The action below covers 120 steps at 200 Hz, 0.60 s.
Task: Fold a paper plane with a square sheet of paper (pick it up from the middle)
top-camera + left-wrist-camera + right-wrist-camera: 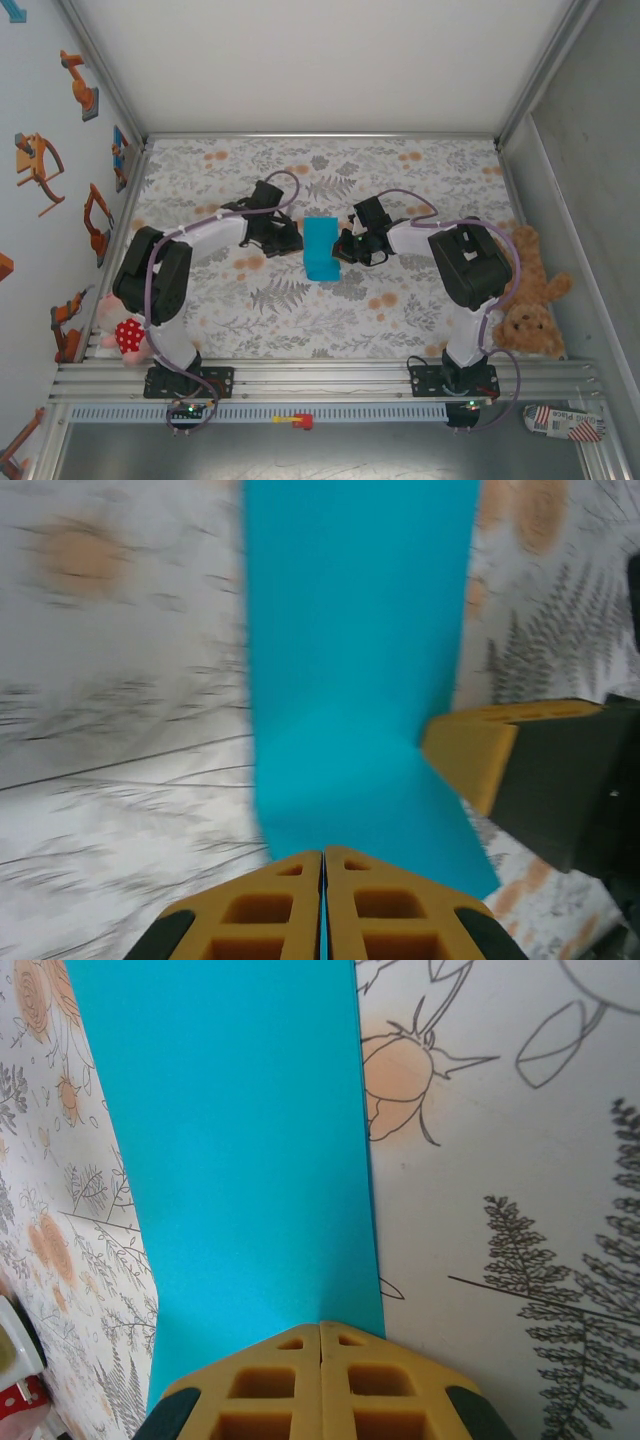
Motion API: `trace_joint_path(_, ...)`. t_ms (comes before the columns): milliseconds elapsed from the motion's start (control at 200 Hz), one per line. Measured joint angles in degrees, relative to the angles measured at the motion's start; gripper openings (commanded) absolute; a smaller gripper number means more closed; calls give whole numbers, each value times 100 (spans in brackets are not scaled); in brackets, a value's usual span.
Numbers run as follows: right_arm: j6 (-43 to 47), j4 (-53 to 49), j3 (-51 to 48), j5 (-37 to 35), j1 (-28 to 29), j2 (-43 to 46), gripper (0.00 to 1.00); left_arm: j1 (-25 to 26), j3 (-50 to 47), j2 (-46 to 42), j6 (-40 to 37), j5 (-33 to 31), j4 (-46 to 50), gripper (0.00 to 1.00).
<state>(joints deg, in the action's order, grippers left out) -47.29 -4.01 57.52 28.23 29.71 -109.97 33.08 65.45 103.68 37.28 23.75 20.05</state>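
Note:
The square sheet of paper [321, 248] is bright turquoise and sits mid-table between both grippers, bent so that from above it looks like a narrow strip. My left gripper [297, 240] is empty near its left edge and my right gripper [343, 245] holds its right edge. In the left wrist view the yellow jaws [323, 855] are nearly closed, with a thin blue line of paper [350, 660] seen through the gap. The right gripper's yellow finger [475, 748] touches the sheet's far side there. In the right wrist view the gripper [320, 1325] is shut on the paper [240, 1140] at its near edge.
A floral tablecloth [300, 310] covers the table. A brown teddy bear [530, 300] lies at the right edge and a pink plush toy [120, 330] at the left front. An aluminium rail [320, 380] runs along the front, and walls enclose the other sides.

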Motion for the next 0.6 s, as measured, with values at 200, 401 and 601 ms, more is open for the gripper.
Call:
trace_joint_path(200,0,0,-2,-2,0,17,0,284,232,857,299,404,-424,11)
trace_joint_path(401,0,2,-9,-26,2,28,0,168,103,938,262,614,-433,11)
trace_joint_path(601,0,52,-46,-42,4,39,0,-208,-730,391,98,772,-540,11)
